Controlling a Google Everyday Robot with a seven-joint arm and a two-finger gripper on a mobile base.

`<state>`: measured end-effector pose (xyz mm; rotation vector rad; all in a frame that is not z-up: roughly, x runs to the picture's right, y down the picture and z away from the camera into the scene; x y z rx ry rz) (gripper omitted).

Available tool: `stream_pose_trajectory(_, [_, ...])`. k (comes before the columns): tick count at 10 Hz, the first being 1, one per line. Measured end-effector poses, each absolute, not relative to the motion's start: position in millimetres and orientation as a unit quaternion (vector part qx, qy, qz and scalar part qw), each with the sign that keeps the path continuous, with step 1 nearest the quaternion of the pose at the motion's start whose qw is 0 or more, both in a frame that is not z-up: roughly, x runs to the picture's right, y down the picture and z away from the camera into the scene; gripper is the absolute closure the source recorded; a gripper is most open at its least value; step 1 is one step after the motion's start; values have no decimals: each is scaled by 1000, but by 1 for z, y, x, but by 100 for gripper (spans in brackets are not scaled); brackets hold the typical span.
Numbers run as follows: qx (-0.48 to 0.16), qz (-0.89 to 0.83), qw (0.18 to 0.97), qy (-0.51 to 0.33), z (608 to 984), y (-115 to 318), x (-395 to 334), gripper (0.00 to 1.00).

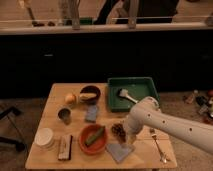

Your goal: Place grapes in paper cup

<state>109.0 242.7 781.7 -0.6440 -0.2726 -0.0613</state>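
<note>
The grapes [119, 130], a small dark reddish-brown bunch, lie on the wooden table [55, 97] just right of the orange-red bowl. My gripper [128, 138] is at the end of the white arm [170, 125], which reaches in from the right; it hangs just right of the grapes and close to them. The paper cup [44, 137], white and wide, stands at the table's front left corner, far from the gripper.
An orange-red bowl [93, 138] holds a green item. A dark grey metal cup [64, 115], a yellow fruit [70, 98], a dark bowl [90, 94], a blue sponge [91, 113], a green tray [133, 92], a blue cloth [120, 151], a fork [158, 146] and a brown bar [65, 147] sit around.
</note>
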Motion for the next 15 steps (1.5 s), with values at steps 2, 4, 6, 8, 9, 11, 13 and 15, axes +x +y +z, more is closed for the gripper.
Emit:
stream_pose_trajectory(2, [-317,-30,938,-135,787,244,107,20])
stream_pose_trajectory(4, [-317,-26,938,-136,792,246,108,20])
stream_pose_trajectory(6, [-318,-25,938,-137,794,246,108,20])
stream_pose_trajectory(8, [-318,-25,938,-138,793,249,107,20])
stream_pose_trajectory(9, [-319,-24,937,-138,794,249,107,20])
stream_pose_trajectory(11, [-321,-22,937,-139,797,250,107,20])
stream_pose_trajectory(13, [-321,-20,937,-140,799,251,109,20])
stream_pose_trajectory(15, [-322,-20,936,-141,799,252,107,20])
